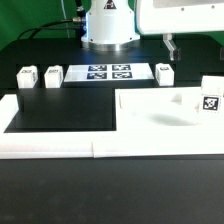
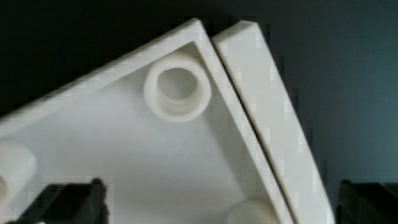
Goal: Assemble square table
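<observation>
the franka arm's gripper (image 1: 170, 44) is hanging over the far side of the square plate (image 1: 160, 118), the large white top of the table being assembled. the plate is lying flat on the black table (image 1: 110, 195) toward the exterior view's right, with its near edge meeting the white front rail (image 1: 60, 150). in the wrist view the dark fingers (image 2: 71, 200) are standing wide apart at either side of the picture and are gripping nothing, with a corner of the plate lying below them. a round socket (image 2: 178, 88) is showing in that corner. a side rail (image 2: 276, 120) is running just beside the plate's edge there, with only a thin dark seam parting the two. four small tagged legs are waiting loose. the first leg (image 1: 27, 77) and the second leg (image 1: 53, 75) are sitting side by side toward the exterior view's left of the marker board (image 1: 108, 72). the third leg (image 1: 164, 72) is sitting just off the board's other end, near the gripper. the fourth leg (image 1: 210, 97) is standing at the exterior view's right edge by the plate's far corner, tag facing the camera; whether it is resting on the plate or beside it cannot be told. the robot base (image 1: 108, 25) is rising behind the marker board.
</observation>
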Controlling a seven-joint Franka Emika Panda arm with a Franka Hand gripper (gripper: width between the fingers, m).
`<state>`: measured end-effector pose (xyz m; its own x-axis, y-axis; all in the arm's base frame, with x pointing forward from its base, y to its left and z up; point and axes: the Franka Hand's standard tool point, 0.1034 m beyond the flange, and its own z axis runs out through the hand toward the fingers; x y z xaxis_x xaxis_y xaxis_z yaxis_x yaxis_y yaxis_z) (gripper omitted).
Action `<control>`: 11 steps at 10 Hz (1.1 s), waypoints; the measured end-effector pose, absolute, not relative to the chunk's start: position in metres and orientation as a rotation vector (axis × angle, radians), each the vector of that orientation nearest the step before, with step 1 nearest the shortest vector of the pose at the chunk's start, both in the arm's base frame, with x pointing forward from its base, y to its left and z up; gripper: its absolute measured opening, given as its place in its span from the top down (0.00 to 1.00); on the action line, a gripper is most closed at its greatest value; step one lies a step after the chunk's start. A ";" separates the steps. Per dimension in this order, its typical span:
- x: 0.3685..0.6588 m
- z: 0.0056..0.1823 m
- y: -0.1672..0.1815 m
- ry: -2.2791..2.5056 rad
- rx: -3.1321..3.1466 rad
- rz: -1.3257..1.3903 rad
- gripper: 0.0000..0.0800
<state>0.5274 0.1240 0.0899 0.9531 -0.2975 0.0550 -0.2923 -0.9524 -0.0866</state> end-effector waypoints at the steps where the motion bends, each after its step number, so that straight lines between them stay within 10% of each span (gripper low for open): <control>1: 0.515 0.081 0.128 0.248 -3.077 -0.078 0.19; 8: 0.491 0.066 0.121 -0.306 -3.141 -0.016 0.19; 11: 0.432 0.055 0.080 -0.025 -3.060 0.612 0.19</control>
<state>0.4318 0.0795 0.0552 0.9229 0.0195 -0.3845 0.0115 -0.9997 -0.0231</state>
